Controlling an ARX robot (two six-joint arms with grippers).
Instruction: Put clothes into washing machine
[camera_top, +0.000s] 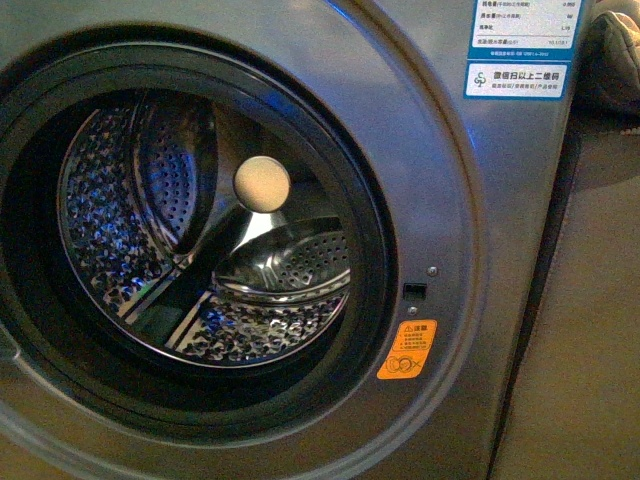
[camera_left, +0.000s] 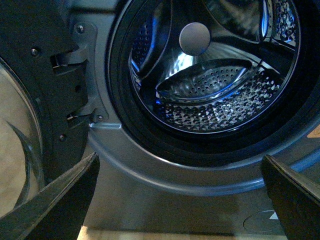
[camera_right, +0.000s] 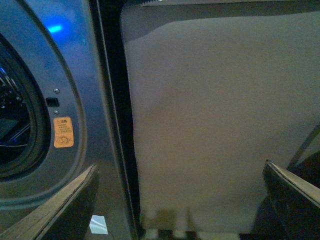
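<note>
The washing machine (camera_top: 480, 200) fills the front view, grey, with its round mouth uncovered and the perforated steel drum (camera_top: 200, 250) bare inside. No clothes show in the drum or in either gripper. My left gripper (camera_left: 180, 156) is open in front of the machine's lower rim (camera_left: 165, 175), below the drum (camera_left: 215, 95), with nothing between its fingers. My right gripper (camera_right: 181, 165) is open too and holds nothing; it faces the gap between the machine's right side (camera_right: 75, 60) and a beige panel (camera_right: 225, 125). Neither arm shows in the front view.
The machine's door (camera_left: 30, 125) stands swung open on its hinges (camera_left: 75, 60). An orange warning sticker (camera_top: 407, 350) marks the front right of the mouth. A beige panel (camera_top: 580, 330) stands right of the machine, with a dark soft bundle (camera_top: 612, 50) on top.
</note>
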